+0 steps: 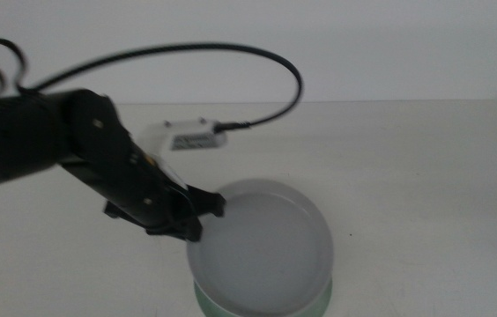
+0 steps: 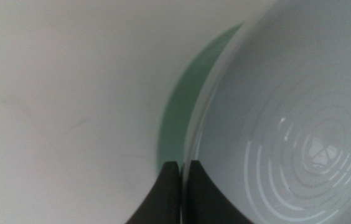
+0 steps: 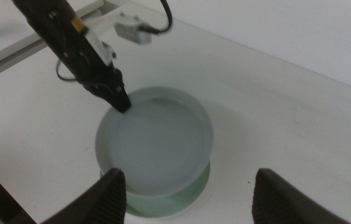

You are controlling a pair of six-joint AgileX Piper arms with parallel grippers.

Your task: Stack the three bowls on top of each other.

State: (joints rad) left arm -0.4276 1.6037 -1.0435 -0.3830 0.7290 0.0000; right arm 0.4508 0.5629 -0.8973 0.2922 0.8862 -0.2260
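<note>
Your left gripper (image 1: 197, 220) pinches the grey-blue bowl (image 1: 262, 246) by its far-left rim, jaws closed on it, holding it over the mint green bowl (image 1: 231, 308) for stacking. Your right gripper (image 3: 188, 186) waits beside, jaws wide apart.

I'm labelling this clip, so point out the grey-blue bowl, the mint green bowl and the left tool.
grey-blue bowl (image 1: 262, 242): middle view, inner floor.
mint green bowl (image 2: 178, 112): left wrist view, exposed rim crescent.
left tool (image 1: 203, 211): middle view, tips at the grey-blue bowl's rim.
</note>
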